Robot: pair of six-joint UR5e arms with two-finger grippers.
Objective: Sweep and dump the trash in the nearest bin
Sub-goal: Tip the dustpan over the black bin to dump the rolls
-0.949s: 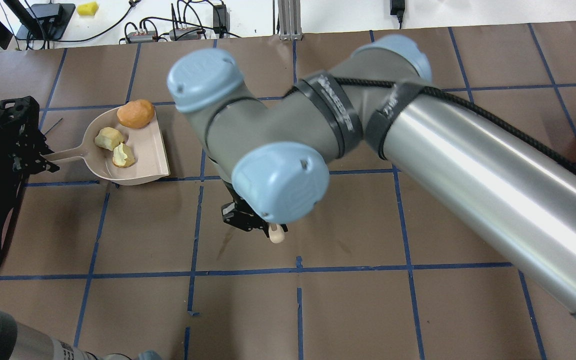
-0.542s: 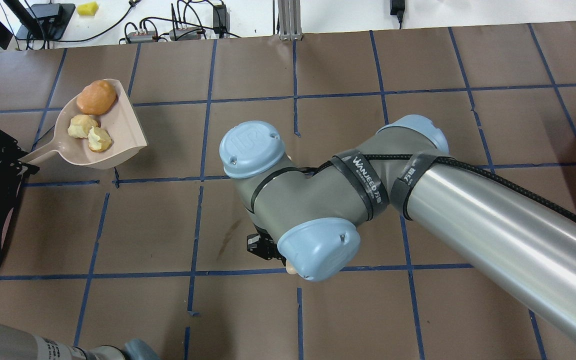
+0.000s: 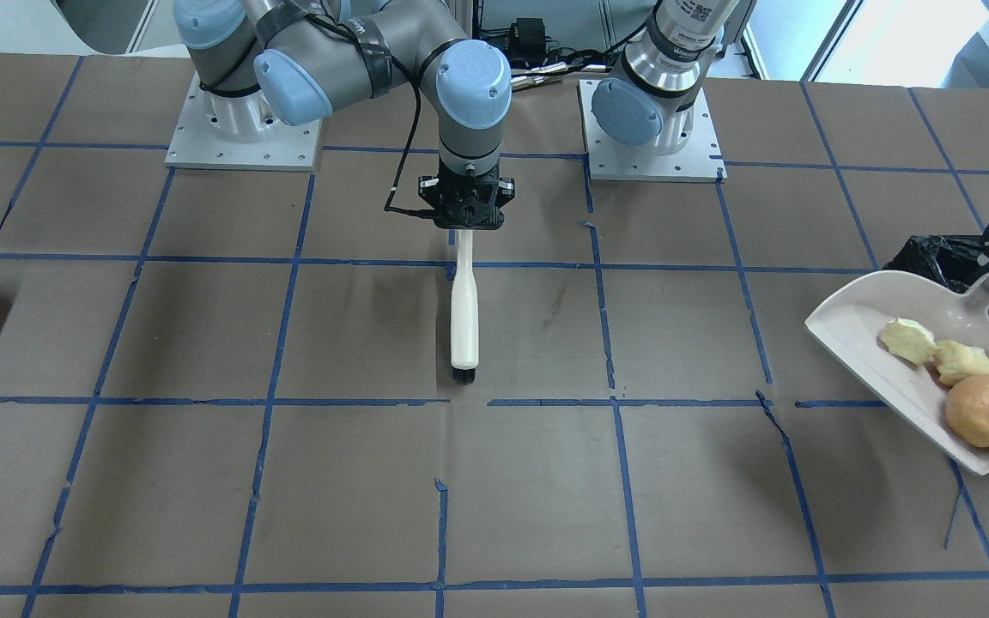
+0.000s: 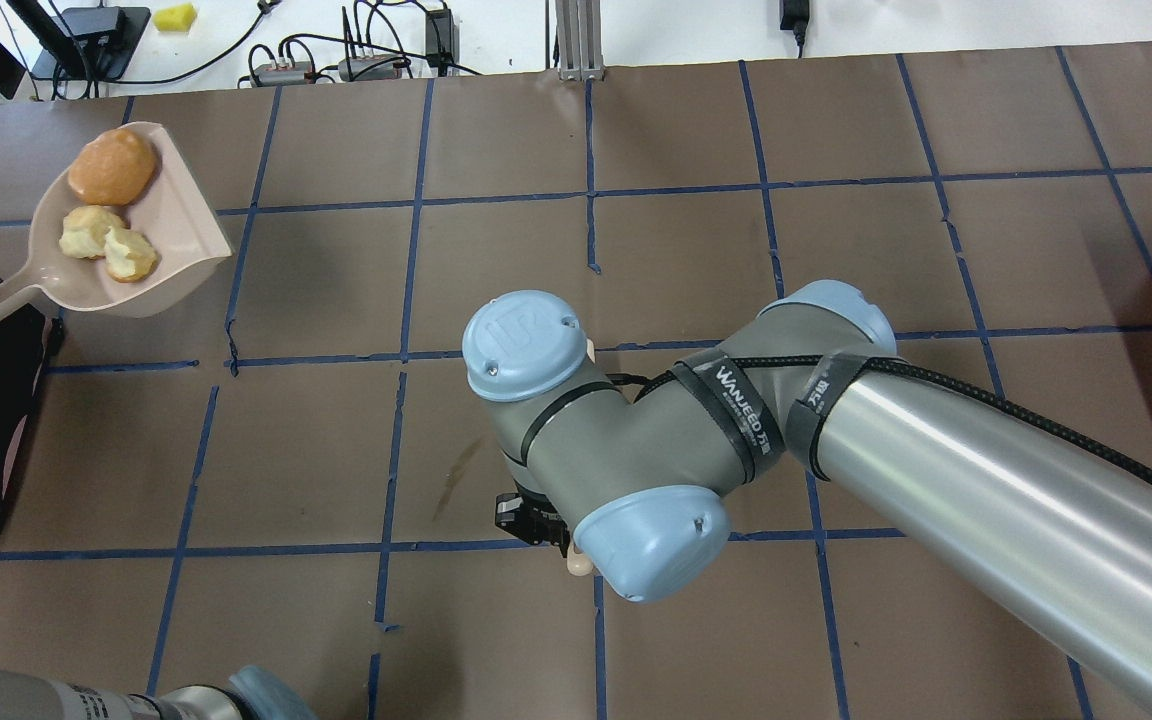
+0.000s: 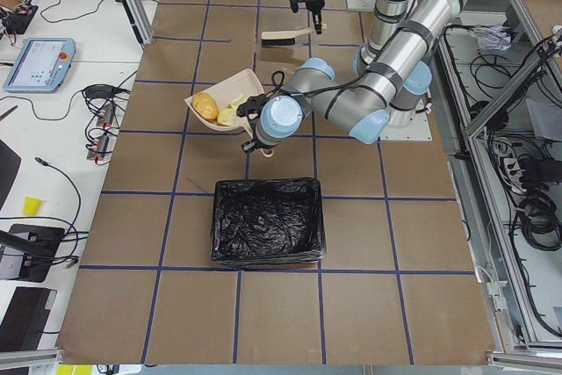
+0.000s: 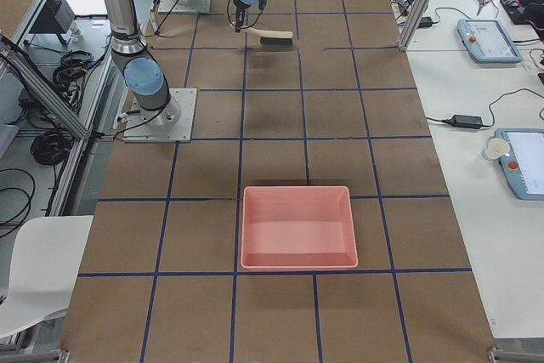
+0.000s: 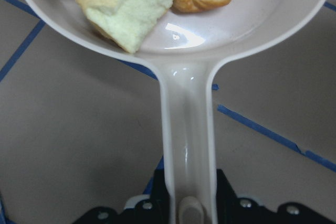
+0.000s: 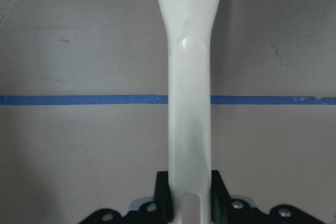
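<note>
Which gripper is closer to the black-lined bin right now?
Left. The left gripper, holding the dustpan by its handle, sits right beside the bin. The right gripper, holding the brush, is out at mid-table, far from it.

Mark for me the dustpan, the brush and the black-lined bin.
dustpan (image 3: pixel 872 318), exterior front-facing view, bare pan floor.
brush (image 3: pixel 464 318), exterior front-facing view, white handle.
bin (image 5: pixel 268 221), exterior left view, black bag lining.

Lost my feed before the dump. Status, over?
Left gripper shut on dustpan handle, pan airborne beside bin. Three food scraps aboard, not yet dumped. Right gripper shut on brush, mid-table. Path looks clear.
</note>
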